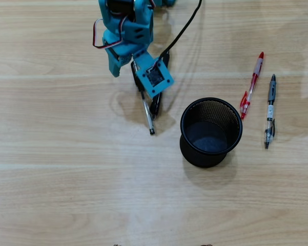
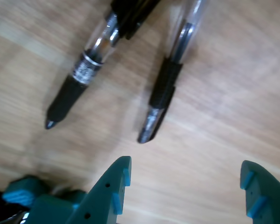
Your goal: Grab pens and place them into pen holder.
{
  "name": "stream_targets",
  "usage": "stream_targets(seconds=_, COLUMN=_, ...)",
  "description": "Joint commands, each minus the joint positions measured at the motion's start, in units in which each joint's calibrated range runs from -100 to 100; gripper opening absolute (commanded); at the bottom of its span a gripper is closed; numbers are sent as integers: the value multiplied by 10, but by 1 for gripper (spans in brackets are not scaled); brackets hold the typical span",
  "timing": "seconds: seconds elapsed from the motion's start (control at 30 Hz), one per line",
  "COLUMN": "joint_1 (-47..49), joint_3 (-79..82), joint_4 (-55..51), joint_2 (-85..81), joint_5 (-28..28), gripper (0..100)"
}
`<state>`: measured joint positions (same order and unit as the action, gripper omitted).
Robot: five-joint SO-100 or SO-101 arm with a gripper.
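From overhead you see the teal arm (image 1: 127, 36) reaching down from the top edge over the pale wooden worktop (image 1: 66, 195), its wrist camera block covering most of what lies beneath it; only one clear-barrelled black pen (image 1: 148, 115) pokes out below the block, tip toward the bottom of the frame, with a dark shape just beside it that you cannot make out. The wrist view fills that gap: two black pens lie side by side and apart on the wood, the left black pen (image 2: 81, 74) with a silver band above its grip, the right black pen (image 2: 165, 88) with a clear barrel. Your pincer (image 2: 186, 179) stands wide open, both teal fingers spread at the bottom of the wrist view, holding nothing and clear of both pens. Only the overhead view shows the rest: the black mesh pen holder (image 1: 211, 132) stands upright to the right of the arm, the red and clear pen (image 1: 252, 84) lies just beside its upper right rim, and the grey pen (image 1: 269, 110) lies further right, both on the worktop.
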<state>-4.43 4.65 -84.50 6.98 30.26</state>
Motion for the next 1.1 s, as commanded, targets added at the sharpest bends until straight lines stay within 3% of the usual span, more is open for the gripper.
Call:
stream_targets(seconds=0.0, joint_1=10, joint_3=-43, joint_4=-18, joint_2=16, joint_5=45, gripper=28)
stream_targets(seconds=0.13, joint_1=27, joint_3=-36, joint_4=-18, joint_2=22, joint_5=69, gripper=28)
stream_targets(seconds=0.83, joint_1=48, joint_3=-36, joint_4=86, joint_2=176, joint_5=64, gripper=28)
stream_targets(seconds=0.93, joint_1=46, joint_3=-36, joint_4=105, joint_2=185, joint_5=63, gripper=19)
stream_targets(seconds=1.03, joint_1=39, joint_3=-36, joint_4=111, joint_2=184, joint_5=63, gripper=2)
stream_targets(seconds=1.07, joint_1=35, joint_3=-36, joint_4=111, joint_2=180, joint_5=63, gripper=1)
